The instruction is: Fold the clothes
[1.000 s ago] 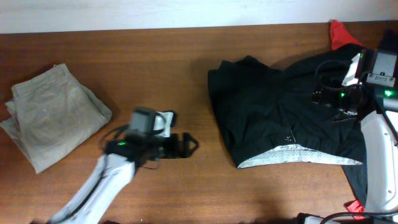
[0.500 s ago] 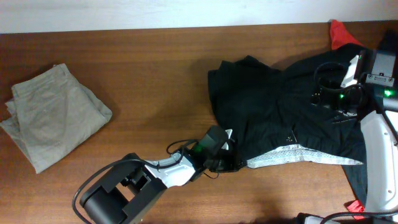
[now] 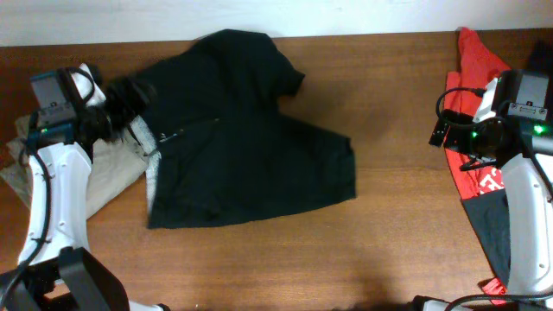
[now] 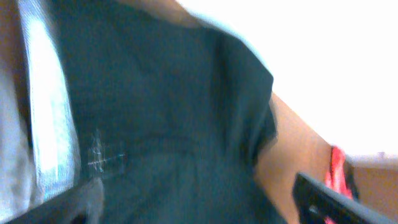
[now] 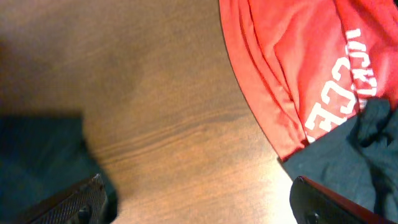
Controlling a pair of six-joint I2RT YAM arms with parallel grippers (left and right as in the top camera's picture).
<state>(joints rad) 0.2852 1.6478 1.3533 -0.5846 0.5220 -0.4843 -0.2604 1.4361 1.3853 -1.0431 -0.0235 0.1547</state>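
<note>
At the table's far left lie the khaki trousers, bunched into a compact bundle that looks already folded, though the left arm hides part of them. Just above them the left hand sits at the waistband end of the black shorts. In its wrist view the fingers stand wide apart, with no cloth pinched that I can make out. The shorts lie spread and rumpled across the left-middle of the table, pale grey waistband toward the trousers, and no fold is made in them yet. Past a bare stretch of wood, the right hand hangs with its fingers wide, holding nothing. Beside it the red top and a dark garment lie heaped and unfolded. My estimate is one piece done and three to go.
</note>
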